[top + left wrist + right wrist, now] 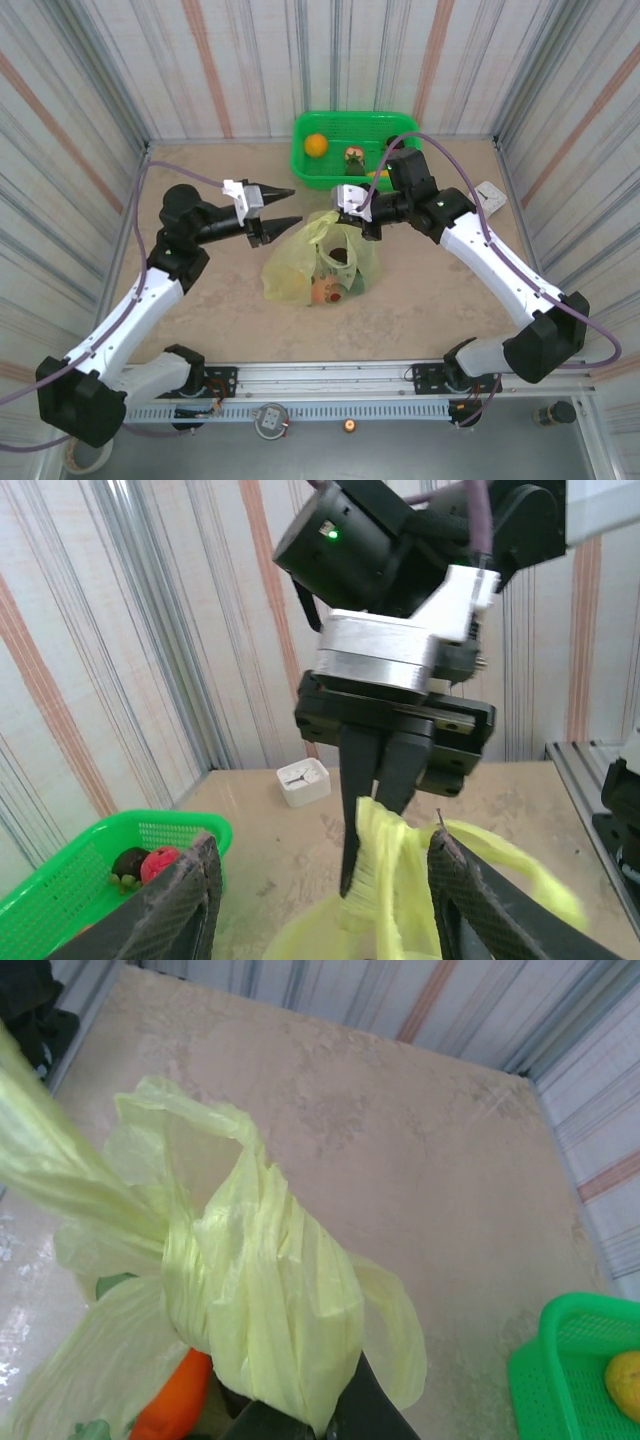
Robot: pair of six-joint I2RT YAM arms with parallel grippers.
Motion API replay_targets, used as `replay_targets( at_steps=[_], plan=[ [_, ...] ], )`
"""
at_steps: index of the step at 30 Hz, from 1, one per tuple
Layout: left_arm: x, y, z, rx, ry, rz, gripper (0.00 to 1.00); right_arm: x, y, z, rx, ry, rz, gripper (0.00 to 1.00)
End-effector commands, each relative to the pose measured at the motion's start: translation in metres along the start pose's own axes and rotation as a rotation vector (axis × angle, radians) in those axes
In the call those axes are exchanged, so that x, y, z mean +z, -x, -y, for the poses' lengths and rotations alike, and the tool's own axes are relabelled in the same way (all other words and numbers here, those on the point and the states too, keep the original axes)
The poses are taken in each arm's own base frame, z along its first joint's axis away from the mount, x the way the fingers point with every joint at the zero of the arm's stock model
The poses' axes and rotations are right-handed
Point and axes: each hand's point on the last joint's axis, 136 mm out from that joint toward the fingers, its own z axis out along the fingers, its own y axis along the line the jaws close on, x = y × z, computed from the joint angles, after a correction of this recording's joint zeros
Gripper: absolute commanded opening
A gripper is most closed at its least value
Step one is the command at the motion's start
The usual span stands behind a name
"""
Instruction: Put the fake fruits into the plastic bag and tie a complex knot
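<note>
Your right pincer (pixel 352 213) is clamped shut on a twisted handle of the thin translucent yellow-green plastic bag (pixel 295 268), holding it taut for knotting mid-counter (pixel 215 300), with glossy plastic fake fruits (pixel 323 290) inside. Your left pincer (pixel 282 207) stands open beside it, empty, ready for the other loop

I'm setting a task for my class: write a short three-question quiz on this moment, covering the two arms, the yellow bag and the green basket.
1. True or false: the left gripper has its jaws shut on the bag.
2. Which one grips the bag? A: the left gripper. B: the right gripper. C: neither.
3. Fill in the blank: the orange fruit outside the bag lies in the green ____.

Key
1. False: its jaws stand open beside the bag.
2. B.
3. basket.
</note>
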Motion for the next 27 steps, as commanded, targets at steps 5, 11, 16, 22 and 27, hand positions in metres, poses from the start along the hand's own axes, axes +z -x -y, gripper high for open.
replay_targets(
  at_steps=[5, 11, 16, 22, 27],
  plan=[
    [0.024, -0.034, -0.043, -0.199, 0.032, -0.085, 0.49, -0.006, 0.012, -0.009, 0.035, 0.047, 0.045, 0.0],
    [0.038, -0.088, -0.02, -0.213, -0.106, -0.17, 0.46, -0.003, 0.011, 0.0, 0.05, 0.018, 0.039, 0.0],
    [0.041, -0.103, 0.006, -0.099, -0.192, -0.207, 0.48, 0.0, 0.009, 0.003, 0.056, 0.013, 0.032, 0.0],
    [0.046, -0.107, 0.01, -0.089, -0.24, -0.196, 0.48, 0.002, 0.006, 0.004, 0.063, 0.011, 0.026, 0.0],
    [0.048, -0.106, 0.009, -0.094, -0.253, -0.176, 0.49, 0.004, 0.006, 0.004, 0.068, 0.014, 0.025, 0.0]
  ],
)
